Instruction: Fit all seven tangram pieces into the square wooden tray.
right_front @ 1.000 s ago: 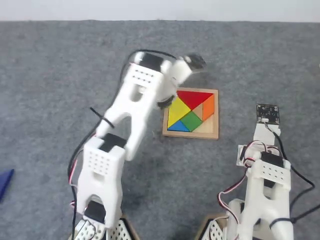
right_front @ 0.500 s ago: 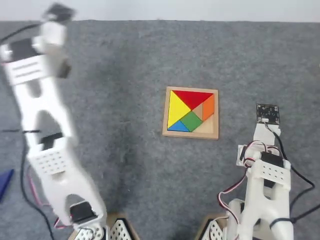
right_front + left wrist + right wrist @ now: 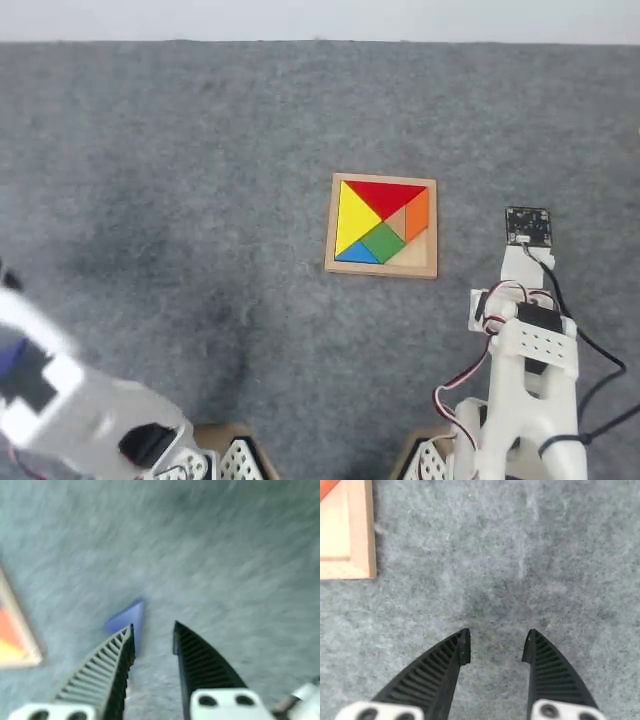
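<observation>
Tray: square wooden tray [image 3: 431,268], right of centre in the high view, flat on the grey worktop [image 3: 200,150].
Fitted pieces: red triangle [image 3: 385,195], yellow triangle [image 3: 352,222], green square [image 3: 383,241], orange piece [image 3: 417,213], small blue triangle [image 3: 356,253]; lower right corner shows bare wood.
Loose piece: blue piece [image 3: 127,619] on the worktop, at the left claw [image 3: 153,626] tips.
Left claw: apart, empty.
Right claw [image 3: 498,631]: apart, empty, over the worktop near a tray corner.

Rough, fuzzy grey cloth over the counter [image 3: 200,150], pale matt wood for the tray [image 3: 381,271], smooth, evenly coloured faces on the tangram pieces [image 3: 385,195] inside it, matt white plastic on the arms [image 3: 540,345], and black ribbed plastic on both pairs of jaws.
</observation>
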`<state>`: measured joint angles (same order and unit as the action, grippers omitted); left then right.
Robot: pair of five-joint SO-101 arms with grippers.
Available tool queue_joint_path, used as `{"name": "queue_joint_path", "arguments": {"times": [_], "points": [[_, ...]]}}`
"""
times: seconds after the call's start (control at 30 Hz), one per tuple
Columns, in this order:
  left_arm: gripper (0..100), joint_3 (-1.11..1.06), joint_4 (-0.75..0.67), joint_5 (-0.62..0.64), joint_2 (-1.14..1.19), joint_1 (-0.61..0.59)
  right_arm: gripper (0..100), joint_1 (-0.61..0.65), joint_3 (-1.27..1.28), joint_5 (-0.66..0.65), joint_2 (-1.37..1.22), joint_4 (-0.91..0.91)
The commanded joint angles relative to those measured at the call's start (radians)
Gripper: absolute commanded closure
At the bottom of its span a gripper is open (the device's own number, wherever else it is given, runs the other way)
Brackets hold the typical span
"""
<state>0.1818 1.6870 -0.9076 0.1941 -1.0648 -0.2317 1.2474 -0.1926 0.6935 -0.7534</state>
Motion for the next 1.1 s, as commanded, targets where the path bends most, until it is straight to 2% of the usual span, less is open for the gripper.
{"name": "queue_joint_path", "arguments": {"times": [0.0, 0.13, 0.33, 0.5, 0.63, 1.07], "points": [[84, -0.196, -0.249, -0.091, -0.196, -0.157, 81.6, 0.01, 0.002, -0.014, 0.028, 0.012], [83, -0.314, -0.281, -0.226, -0.203, -0.183, 81.6, 0.01, 0.002, -0.014, 0.028, 0.012], [83, -0.323, -0.315, -0.249, -0.098, -0.186, 81.6, 0.01, 0.009, -0.014, 0.028, 0.012], [82, -0.321, -0.454, -0.249, 0.006, -0.232, 81.6, 0.01, 0.009, -0.014, 0.028, 0.013], [78, -0.32, -0.555, -0.25, 0.075, -0.255, 81.6, 0.01, 0.009, -0.014, 0.028, 0.015], [77, -0.32, -0.545, -0.269, 0.21, -0.264, 81.6, 0.01, 0.009, -0.014, 0.028, 0.013]]}}
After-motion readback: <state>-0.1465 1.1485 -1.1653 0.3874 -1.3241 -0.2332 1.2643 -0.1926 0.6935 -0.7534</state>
